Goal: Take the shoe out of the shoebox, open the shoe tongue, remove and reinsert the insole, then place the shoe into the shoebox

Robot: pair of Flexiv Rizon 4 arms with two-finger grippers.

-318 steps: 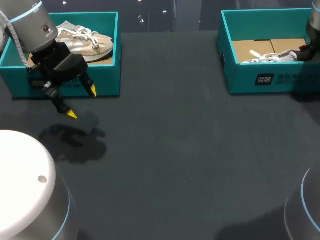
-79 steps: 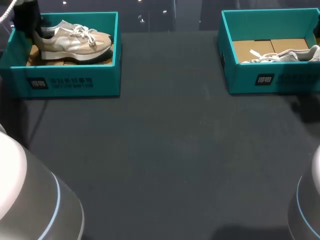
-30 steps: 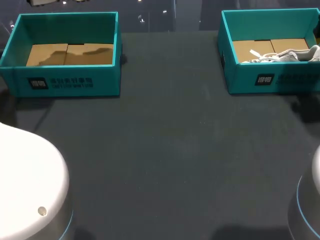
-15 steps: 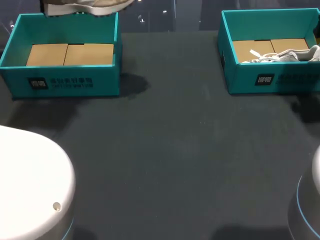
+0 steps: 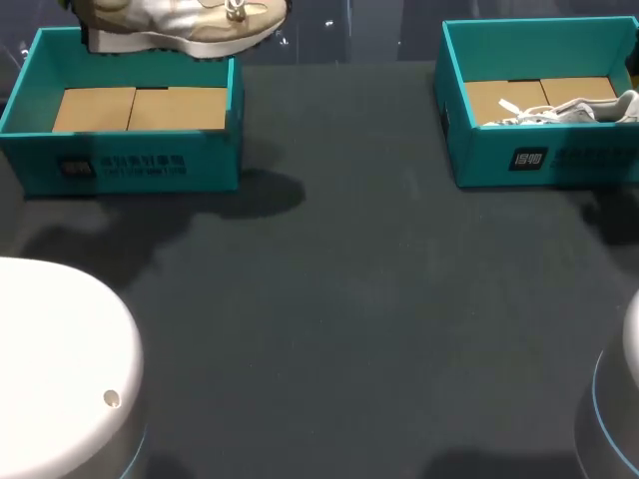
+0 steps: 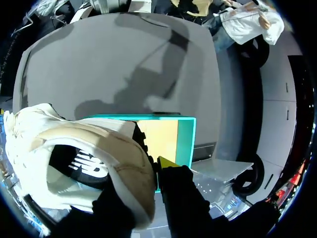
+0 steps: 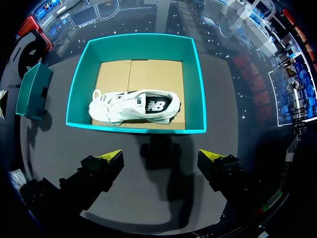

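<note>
Left gripper (image 6: 151,171): clenched on the heel collar of the beige shoe (image 6: 74,163). One yellow fingertip (image 6: 166,162) showed outside the heel; the other was hidden by the shoe. The shoe hung in the air, its toe pointing away from the fingers. The left shoebox (image 6: 192,139) lay beyond and below the fingers, its cardboard floor showing. In the head view the shoe sat over that box's far wall.

Right gripper (image 7: 161,156): fingers released and spread wide, nothing between them. The white shoe (image 7: 133,106) lay on the cardboard floor of the right shoebox (image 7: 136,128), ahead of the fingers and apart from them. The dark table (image 5: 349,299) lay under the fingers.
</note>
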